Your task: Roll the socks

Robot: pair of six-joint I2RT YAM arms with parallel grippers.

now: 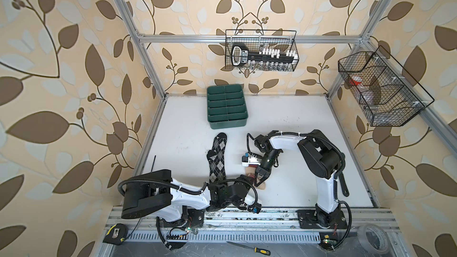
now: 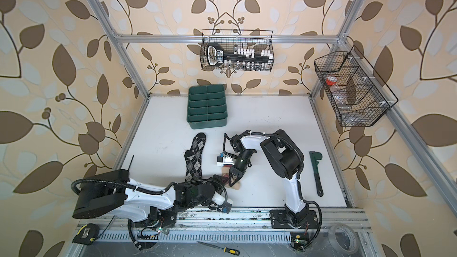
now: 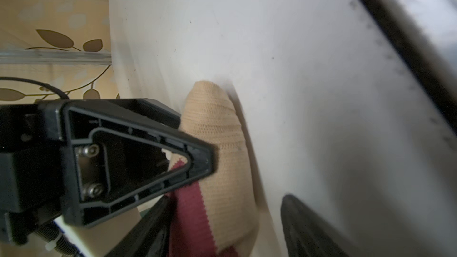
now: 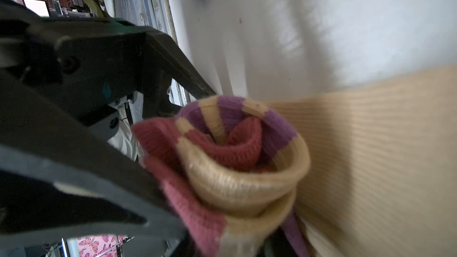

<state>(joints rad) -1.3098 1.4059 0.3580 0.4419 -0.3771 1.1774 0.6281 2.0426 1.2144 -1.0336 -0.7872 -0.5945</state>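
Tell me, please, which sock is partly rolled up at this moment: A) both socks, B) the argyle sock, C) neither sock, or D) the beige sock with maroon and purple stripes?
D: in the right wrist view the beige sock has its striped end coiled into a spiral, while the argyle sock lies flat and unrolled in both top views.

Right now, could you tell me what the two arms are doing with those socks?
The right gripper pinches the partly rolled beige sock at its coiled end. The left gripper, jaws open, straddles the same sock. The argyle sock lies stretched out on the table, in neither gripper.
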